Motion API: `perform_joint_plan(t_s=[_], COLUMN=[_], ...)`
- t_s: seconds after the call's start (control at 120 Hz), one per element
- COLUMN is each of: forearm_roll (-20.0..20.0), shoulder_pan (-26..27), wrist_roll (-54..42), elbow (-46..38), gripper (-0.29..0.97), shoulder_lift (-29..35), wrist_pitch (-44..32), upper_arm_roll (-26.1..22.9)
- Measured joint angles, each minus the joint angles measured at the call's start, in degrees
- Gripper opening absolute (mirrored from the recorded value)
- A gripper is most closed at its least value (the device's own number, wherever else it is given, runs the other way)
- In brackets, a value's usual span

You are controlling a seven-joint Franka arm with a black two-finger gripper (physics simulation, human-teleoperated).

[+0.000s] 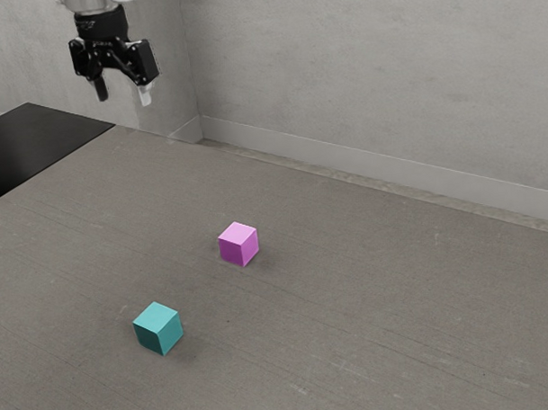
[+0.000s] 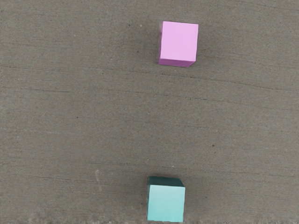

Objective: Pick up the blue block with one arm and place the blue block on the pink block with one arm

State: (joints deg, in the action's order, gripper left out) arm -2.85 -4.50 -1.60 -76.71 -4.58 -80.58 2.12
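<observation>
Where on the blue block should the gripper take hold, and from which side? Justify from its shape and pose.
Probably from straight above, closing on two opposite vertical faces of the blue block. It is a cube resting flat on the table, apart from the pink block, so its sides are free.

Looking like a bare, rendered lab test room: showing a plain grey plaster wall (image 1: pixel 369 64), a pale skirting board (image 1: pixel 392 169) running along its foot, a wide grey grained bench (image 1: pixel 396 317), and a black slab (image 1: pixel 28 147) adjoining it.
</observation>
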Motion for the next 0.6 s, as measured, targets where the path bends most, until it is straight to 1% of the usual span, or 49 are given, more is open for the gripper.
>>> perform_joint_plan(t_s=[0.075, 0.217, 0.267, 0.283, 0.358, 0.375, 0.4, 0.442, 0.475, 0.5, 0.55, 0.6], forearm_roll=[-0.3, -0.5, 0.0, 0.4, 3.9, 5.0, 6.9, 10.0, 11.8, 12.2, 12.5, 12.4], shoulder_pan=[-0.3, 1.0, 1.0, 0.5, -5.5, -6.1, -4.8, -0.2, 1.9, 2.4, 0.3, -1.6], wrist_roll=[-0.4, -1.0, -1.2, -1.3, -1.6, -1.7, -1.9, -2.2, -2.4, -2.5, -2.8, -3.1], elbow=[0.1, 0.1, 4.6, 6.1, 9.4, 9.7, 10.1, 10.4, 10.4, 9.9, 7.2, 1.6], gripper=[0.68, 0.68, 0.68, 0.68, 0.68, 0.68, 0.68, 0.68, 0.68, 0.68, 0.68, 0.68], shoulder_lift=[0.0, 0.0, 2.3, 3.4, 9.0, 10.2, 11.5, 12.1, 11.6, 11.3, 11.2, 12.3], wrist_pitch=[1.2, 2.5, 3.4, 3.8, 5.3, 5.7, 6.4, 7.7, 8.8, 10.0, 11.6, 11.3], upper_arm_roll=[0.1, 0.1, -0.5, -1.2, -8.8, -10.6, -13.1, -16.2, -17.5, -17.7, -18.1, -18.4])
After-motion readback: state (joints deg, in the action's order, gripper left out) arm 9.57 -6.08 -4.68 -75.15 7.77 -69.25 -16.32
